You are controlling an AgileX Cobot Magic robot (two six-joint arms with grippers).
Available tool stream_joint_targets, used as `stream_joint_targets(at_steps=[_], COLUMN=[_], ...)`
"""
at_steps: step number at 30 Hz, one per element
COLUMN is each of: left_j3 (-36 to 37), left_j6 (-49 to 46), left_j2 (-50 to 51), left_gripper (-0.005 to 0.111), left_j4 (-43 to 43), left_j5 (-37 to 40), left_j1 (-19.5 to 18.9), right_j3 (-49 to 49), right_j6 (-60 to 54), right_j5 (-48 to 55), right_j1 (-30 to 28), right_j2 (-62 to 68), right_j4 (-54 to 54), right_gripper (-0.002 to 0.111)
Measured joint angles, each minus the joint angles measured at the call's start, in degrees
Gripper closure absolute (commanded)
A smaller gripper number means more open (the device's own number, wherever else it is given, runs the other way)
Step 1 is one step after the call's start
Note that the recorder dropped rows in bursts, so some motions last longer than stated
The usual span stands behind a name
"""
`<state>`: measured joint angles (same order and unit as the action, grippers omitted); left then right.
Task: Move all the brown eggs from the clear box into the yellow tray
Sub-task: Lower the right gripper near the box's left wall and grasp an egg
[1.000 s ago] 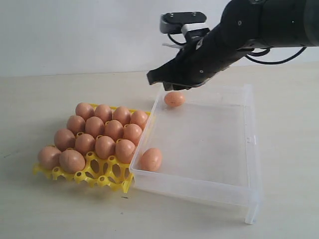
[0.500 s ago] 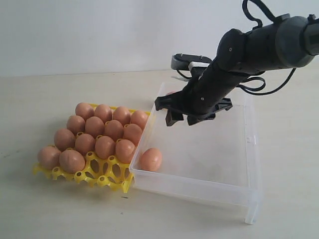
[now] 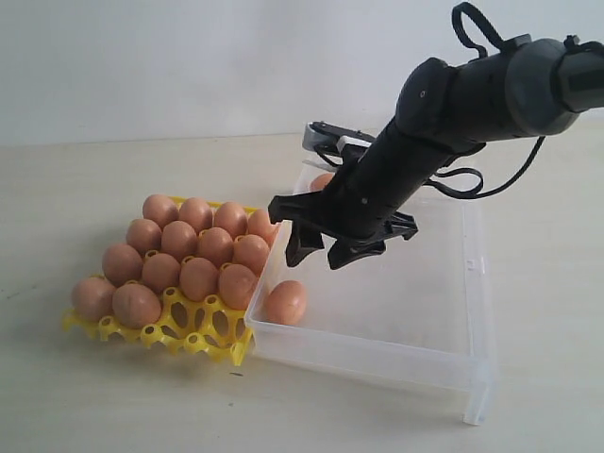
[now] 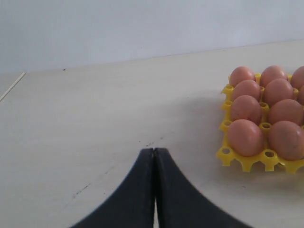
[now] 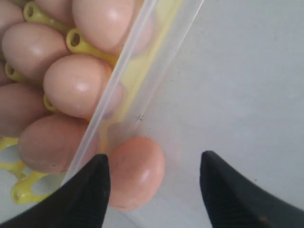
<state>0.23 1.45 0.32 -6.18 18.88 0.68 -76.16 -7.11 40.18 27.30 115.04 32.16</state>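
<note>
yellow plastic marks the tray point(image 3: 193, 335), which sits on the pale desk point(image 3: 113, 406) at the left. it is close against the left wall of the clear box point(image 3: 444, 368), which lies to its right. fourteen brown eggs point(image 3: 198, 278) sit in the tray. they fill its three far rows and the two left cups of the near row, and the two right cups of that row are bare.

two more are in the box. the near egg point(image 3: 285, 302) lies in the near left corner, against the wall next to the tray. the far egg point(image 3: 322, 181) lies by the far left corner, mostly hidden behind the black arm point(image 3: 453, 94) that reaches in from the right.

the right tool point(image 3: 318, 257) hangs over the left part of the box, pointing down, above the near egg and a little to its far side, not touching it. its jaws stand wide apart and hold nothing. in the right wrist view the right tool point(image 5: 154, 159) frames the near egg point(image 5: 135, 173), which lies between the two black fingers point(image 5: 223, 190), closer to one of them. the box wall point(image 5: 133, 71) runs slantwise past it, with the tray point(image 5: 78, 42) and its eggs point(image 5: 76, 85) just beyond.

the left tool point(image 4: 154, 152) shows only in its own wrist view. its fingers are pressed together with nothing between them, over bare desk point(image 4: 95, 118). the tray point(image 4: 237, 159) with its eggs point(image 4: 244, 137) is near it but apart.
</note>
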Motion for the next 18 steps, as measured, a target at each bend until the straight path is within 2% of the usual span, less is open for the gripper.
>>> stream_joint_targets(at_steps=[18], left_j3=[0.0], left_j6=[0.0], left_j2=[0.0], left_gripper=[0.107], left_j4=[0.0], left_j5=[0.0], left_j1=[0.0], right_j3=[-0.1], right_j6=[-0.2], right_j5=[-0.2], right_j1=[2.7], right_j2=[4.8], right_j4=[3.7], right_gripper=[0.053])
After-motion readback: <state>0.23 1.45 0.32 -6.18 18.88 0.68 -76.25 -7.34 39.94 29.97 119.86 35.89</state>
